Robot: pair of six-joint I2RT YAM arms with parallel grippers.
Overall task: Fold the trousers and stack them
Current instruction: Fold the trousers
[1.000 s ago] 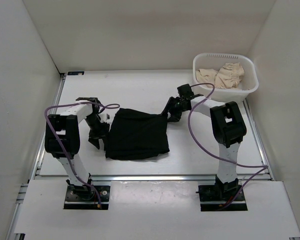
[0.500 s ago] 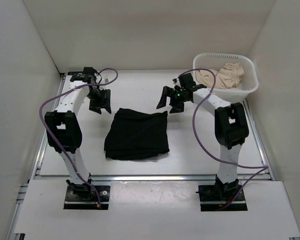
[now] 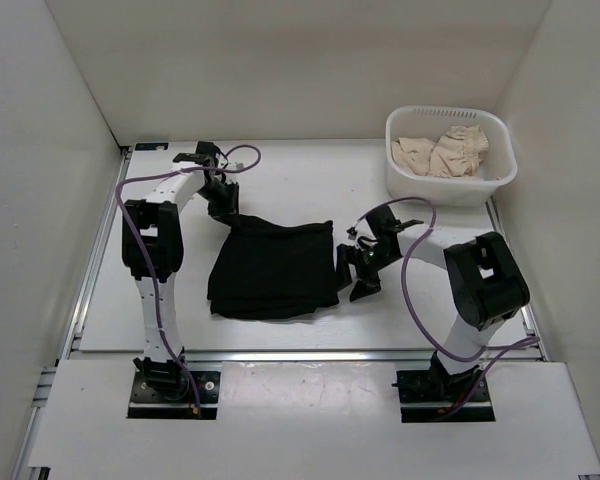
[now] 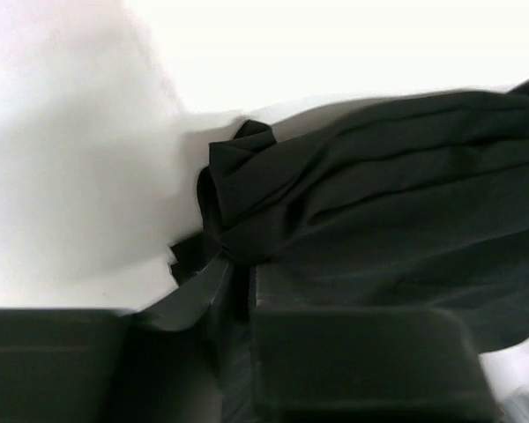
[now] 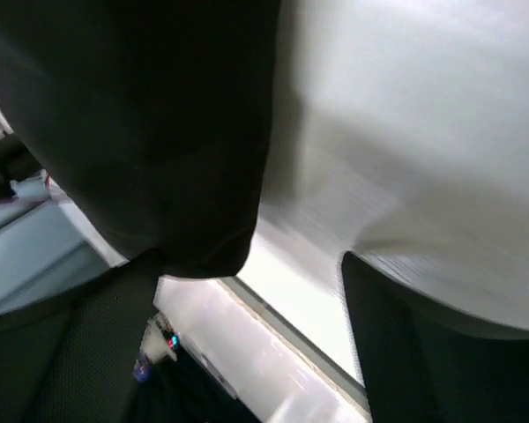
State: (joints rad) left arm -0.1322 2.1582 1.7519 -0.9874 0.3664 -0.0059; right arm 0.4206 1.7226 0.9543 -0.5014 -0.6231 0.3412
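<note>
One pair of black trousers [image 3: 275, 270] lies folded into a rough rectangle on the white table [image 3: 280, 170], about midway between the two arms and slightly left of centre. Its near edge is a little uneven and its far-left corner is drawn up off the surface. That raised corner sits at the left gripper [image 3: 223, 203], which reaches in from the far-left side. In the left wrist view the trousers [image 4: 379, 203] bunch into a small peak just ahead of the left gripper [image 4: 238, 273]. The fingers stand close together there, with a fold of the dark fabric caught in the narrow gap between them, so the corner is pinched. The right gripper [image 3: 355, 275] hangs low just beside the right edge of the fold, near its near-right corner. In the right wrist view the right gripper [image 5: 251, 264] has its fingers spread wide. The trousers [image 5: 141, 115] fill the upper left, their edge reaching down to the left finger, and nothing is gripped. Well apart, at the far-right corner of the table, a white basket [image 3: 500, 170] holds crumpled beige cloth [image 3: 445, 152].
</note>
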